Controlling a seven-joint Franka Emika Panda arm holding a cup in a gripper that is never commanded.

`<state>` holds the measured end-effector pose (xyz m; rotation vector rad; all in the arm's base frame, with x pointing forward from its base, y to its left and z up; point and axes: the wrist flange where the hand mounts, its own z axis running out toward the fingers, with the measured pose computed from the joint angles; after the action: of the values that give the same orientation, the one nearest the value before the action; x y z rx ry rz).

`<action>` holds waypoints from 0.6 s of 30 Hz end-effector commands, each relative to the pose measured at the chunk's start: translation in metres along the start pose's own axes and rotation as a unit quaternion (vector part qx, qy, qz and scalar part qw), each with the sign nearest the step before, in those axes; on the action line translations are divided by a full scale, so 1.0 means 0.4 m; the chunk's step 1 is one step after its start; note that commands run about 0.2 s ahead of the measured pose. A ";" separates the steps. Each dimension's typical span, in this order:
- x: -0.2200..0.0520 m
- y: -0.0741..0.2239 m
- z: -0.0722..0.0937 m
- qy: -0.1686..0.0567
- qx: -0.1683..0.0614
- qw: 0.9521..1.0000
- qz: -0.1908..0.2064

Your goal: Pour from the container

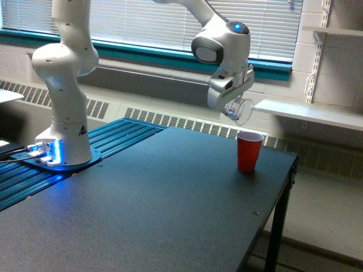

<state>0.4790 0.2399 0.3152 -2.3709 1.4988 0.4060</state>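
Currently I see the gripper (233,109) with fingers clamped on the container (240,111), tipped on its side in the air just above the upright red cup (249,151) on the dark surface (142,198).

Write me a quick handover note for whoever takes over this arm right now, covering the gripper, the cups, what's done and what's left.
Gripper: shut on the clear cup, held in the air and tipped well over, mouth toward the exterior view's right.
Red cup: upright on the black table near its far right edge, just below and slightly right of the clear cup.
Done: clear cup carried over and tilted.
Left: I can't tell whether anything has poured; no stream is visible and the contents are too small to see. Check, finish the pour into the red cup, then bring the clear cup upright.
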 end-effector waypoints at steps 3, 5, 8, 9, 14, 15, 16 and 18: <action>0.037 -0.010 -0.026 -0.008 0.005 1.000 0.013; 0.040 -0.010 -0.026 -0.010 0.006 1.000 0.015; 0.040 -0.011 -0.024 -0.014 0.007 1.000 0.015; 0.039 -0.011 -0.022 -0.014 0.006 1.000 0.014; 0.029 -0.009 -0.010 -0.016 0.003 1.000 0.011; 0.027 -0.009 -0.007 -0.016 0.001 1.000 0.010; 0.025 -0.009 -0.005 -0.018 0.001 1.000 0.009; 0.019 -0.009 0.001 -0.017 -0.001 1.000 0.007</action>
<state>0.4892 0.2249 0.3152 -2.3220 1.5356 0.4280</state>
